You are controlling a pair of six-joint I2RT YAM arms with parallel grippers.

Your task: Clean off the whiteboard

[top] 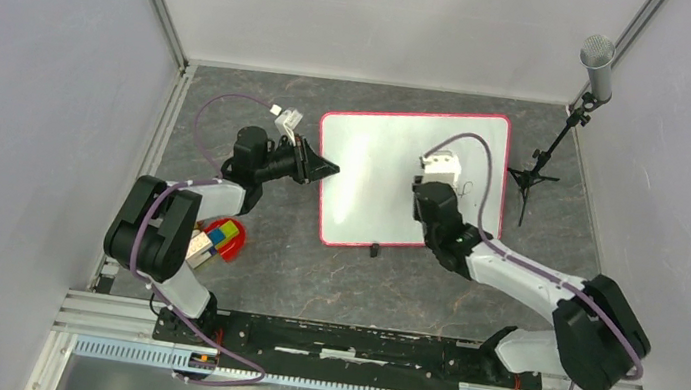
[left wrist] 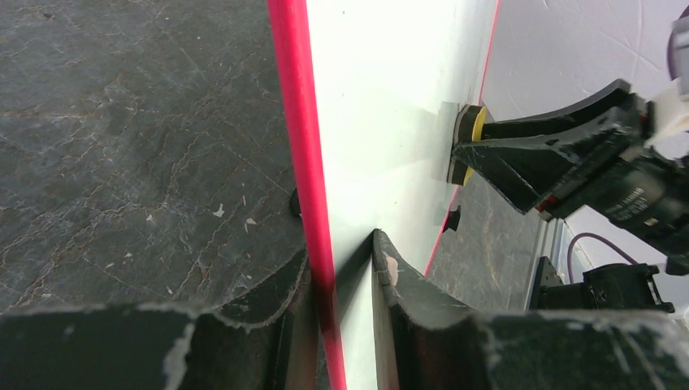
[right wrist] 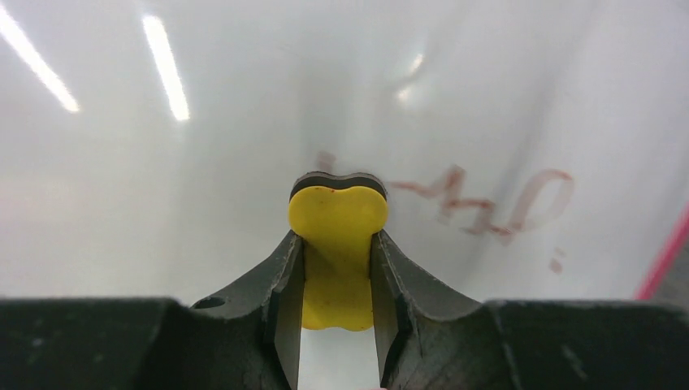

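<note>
The whiteboard (top: 378,184), glossy white with a thin red frame, stands at a slant on the dark table. My left gripper (top: 330,167) is shut on its left edge; in the left wrist view the red frame (left wrist: 301,122) runs between the jaws of that gripper (left wrist: 341,248). My right gripper (top: 434,184) points at the board's right half, shut on a yellow eraser (right wrist: 337,219) whose dark pad presses on the whiteboard (right wrist: 162,203). Faint red writing (right wrist: 487,203) lies just right of the eraser. The left wrist view also shows the eraser (left wrist: 478,122) against the board.
A microphone (top: 597,65) on a small black tripod (top: 531,179) stands just right of the board. A red bowl of coloured blocks (top: 221,237) sits beside the left arm's base. A black foot (top: 373,250) sticks out at the board's near edge. Grey walls enclose the table.
</note>
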